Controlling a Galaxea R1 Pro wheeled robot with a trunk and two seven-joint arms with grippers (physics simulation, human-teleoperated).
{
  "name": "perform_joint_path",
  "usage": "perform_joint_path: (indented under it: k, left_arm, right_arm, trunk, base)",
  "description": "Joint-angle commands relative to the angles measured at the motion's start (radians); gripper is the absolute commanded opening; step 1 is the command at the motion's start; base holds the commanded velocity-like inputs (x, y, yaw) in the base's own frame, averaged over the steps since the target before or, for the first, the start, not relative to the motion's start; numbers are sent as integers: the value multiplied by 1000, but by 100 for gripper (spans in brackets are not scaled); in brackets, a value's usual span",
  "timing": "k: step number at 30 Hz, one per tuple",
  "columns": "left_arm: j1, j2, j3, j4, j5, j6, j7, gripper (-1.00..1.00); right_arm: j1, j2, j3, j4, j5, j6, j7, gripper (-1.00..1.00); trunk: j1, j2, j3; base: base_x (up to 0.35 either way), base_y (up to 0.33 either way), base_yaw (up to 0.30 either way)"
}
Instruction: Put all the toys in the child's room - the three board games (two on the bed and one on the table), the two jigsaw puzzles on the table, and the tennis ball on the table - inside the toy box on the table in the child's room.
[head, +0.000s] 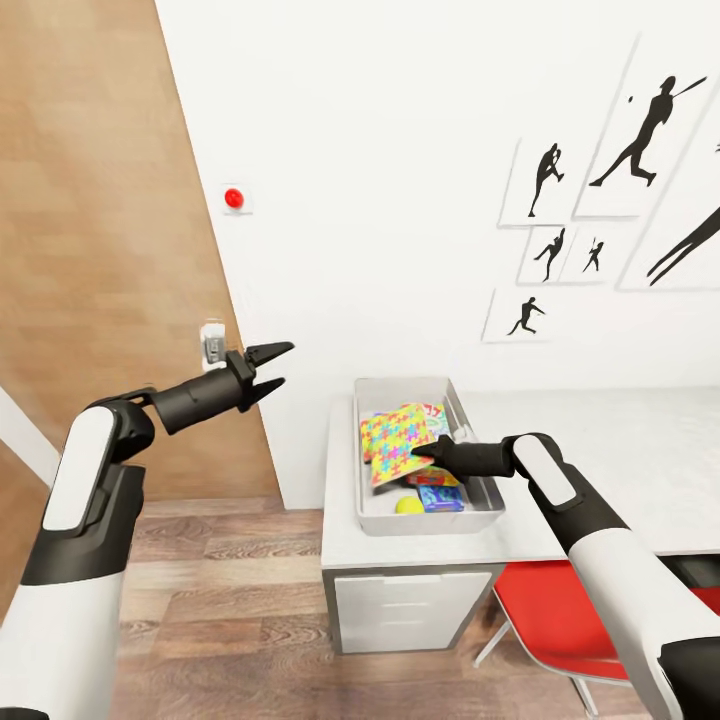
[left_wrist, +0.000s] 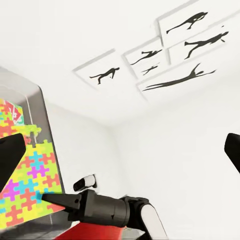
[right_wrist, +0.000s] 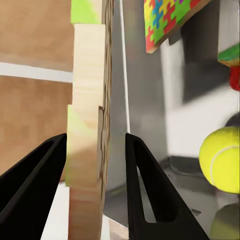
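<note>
A: Overhead, status?
B: Right hand (head: 428, 446) grips a puzzle (head: 398, 443) over the box (head: 480, 497) on the tabletop (head: 600, 450); ball (head: 406, 505) inside. Left hand (head: 275, 368) spread, empty.

A: Wrist views?
B: Left: puzzle (left_wrist: 27, 175) in box. Right: fingers (right_wrist: 145, 190) bracket the puzzle edge (right_wrist: 87, 145); ball (right_wrist: 222, 159) beside.

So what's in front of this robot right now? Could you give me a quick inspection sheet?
Surface: pale grey table with white drawers below, against a white wall.
Job's things: toy box on the table's left end, holding jigsaw puzzles, a tennis ball and a blue board game; a red-and-white box shows behind the puzzles.
Clutter: nothing seen.
Grippers: left gripper open in the air, away from the table; right gripper over the box, fingers around the edge of a puzzle piece.
Cables: nothing seen.
Surroundings: wooden door, sports silhouettes on the wall, red chair, wood floor.
</note>
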Motion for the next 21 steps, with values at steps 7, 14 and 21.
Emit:
perform_joint_path:
  k: [7, 14, 21]
  left_arm:
    - [54, 5, 3, 5, -9, 2, 11, 100]
    - [75, 13, 4, 7, -72, 4, 8, 100]
    - [90, 15, 3, 6, -84, 6, 7, 100]
  right_arm:
    - [-1, -1, 1, 0, 31, -7, 13, -100]
    - [-1, -2, -7, 0, 40, -10, 20, -100]
    - [5, -9, -12, 0, 41, -17, 21, -100]
  trunk:
    - [1, -2, -2]
    - [1, -2, -2]
    - [1, -2, -2]
  base:
    - [0, 0, 0]
    - [5, 0, 0]
    - [149, 0, 0]
